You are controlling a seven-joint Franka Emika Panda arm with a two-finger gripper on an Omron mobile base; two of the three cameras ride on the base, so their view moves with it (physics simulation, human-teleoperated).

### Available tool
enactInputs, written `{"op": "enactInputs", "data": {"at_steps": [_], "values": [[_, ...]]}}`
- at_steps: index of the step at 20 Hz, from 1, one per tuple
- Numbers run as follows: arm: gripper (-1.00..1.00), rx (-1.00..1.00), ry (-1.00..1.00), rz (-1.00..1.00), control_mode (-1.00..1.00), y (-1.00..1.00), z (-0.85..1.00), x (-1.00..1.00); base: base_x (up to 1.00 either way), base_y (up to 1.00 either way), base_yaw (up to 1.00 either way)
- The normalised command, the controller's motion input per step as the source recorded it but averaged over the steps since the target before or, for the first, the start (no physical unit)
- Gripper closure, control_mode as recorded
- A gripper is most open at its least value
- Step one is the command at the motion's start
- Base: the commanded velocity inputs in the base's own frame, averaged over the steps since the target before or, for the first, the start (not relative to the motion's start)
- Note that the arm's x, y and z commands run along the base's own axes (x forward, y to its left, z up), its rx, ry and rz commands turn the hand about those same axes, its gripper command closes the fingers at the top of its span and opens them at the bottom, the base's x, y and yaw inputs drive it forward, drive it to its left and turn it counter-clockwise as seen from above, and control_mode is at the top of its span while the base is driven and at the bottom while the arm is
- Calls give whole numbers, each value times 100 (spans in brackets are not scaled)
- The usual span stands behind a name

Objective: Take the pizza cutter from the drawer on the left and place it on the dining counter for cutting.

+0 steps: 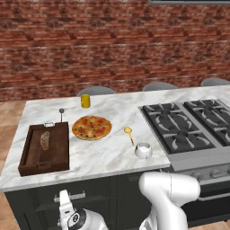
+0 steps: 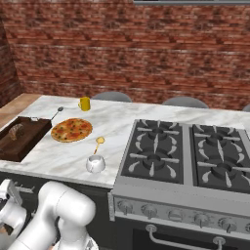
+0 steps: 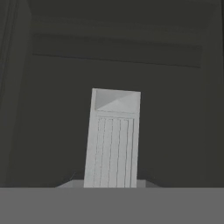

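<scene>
My gripper (image 1: 64,198) is low in front of the dark cabinets, below the left end of the dining counter (image 1: 112,155). It is shut on the silver bar handle (image 1: 77,196) of the drawer (image 1: 49,204), whose front stands flush with the cabinet. In the right base view the gripper (image 2: 7,194) is at the lower left, by the same handle (image 2: 23,188). The hand view is close to the dark drawer front (image 3: 52,109), with a pale ribbed finger pad (image 3: 113,144) in the middle. The pizza cutter is hidden.
On the marble are a pizza (image 1: 91,127), a brown wooden tray (image 1: 65,148) with a bread loaf (image 1: 45,140), a yellow cup (image 1: 85,100), a yellow-headed spatula (image 1: 129,134), a white cup (image 1: 143,150) and a thin grey utensil (image 1: 61,114). The black gas cooktop (image 1: 188,121) lies to the right.
</scene>
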Motion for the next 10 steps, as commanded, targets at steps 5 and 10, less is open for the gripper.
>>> {"op": "enactInputs", "data": {"at_steps": [5, 10], "values": [[100, 0, 0, 0, -100, 0, -6, -80, 0, 0, 0], [100, 0, 0, 0, -100, 0, -2, -81, 0, 0, 0]]}}
